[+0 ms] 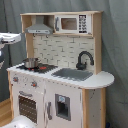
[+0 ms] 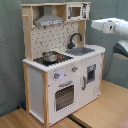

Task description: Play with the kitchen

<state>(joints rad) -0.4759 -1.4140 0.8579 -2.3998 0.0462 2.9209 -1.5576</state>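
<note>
The kitchen [image 1: 60,95] [image 2: 45,75] is a white and light-wood toy unit, seen in both exterior views. It has a grey range hood [image 1: 40,28], a microwave cabinet [image 1: 70,23], a black faucet [image 1: 84,59] over a grey sink [image 1: 72,74], a steel pot [image 1: 30,62] [image 2: 50,56] on the stove, and a windowed oven door [image 1: 27,106] [image 2: 64,96]. My white gripper [image 2: 95,24] hangs to the right of the upper shelf in the second exterior view, apart from the kitchen. It also shows at the first exterior view's left edge [image 1: 11,37].
A grey curtain [image 1: 115,60] hangs behind the kitchen. The floor is light wood [image 2: 100,110]. A white object [image 1: 15,122] lies at the first exterior view's bottom left. Another part of my arm [image 2: 121,47] is at the second exterior view's right edge.
</note>
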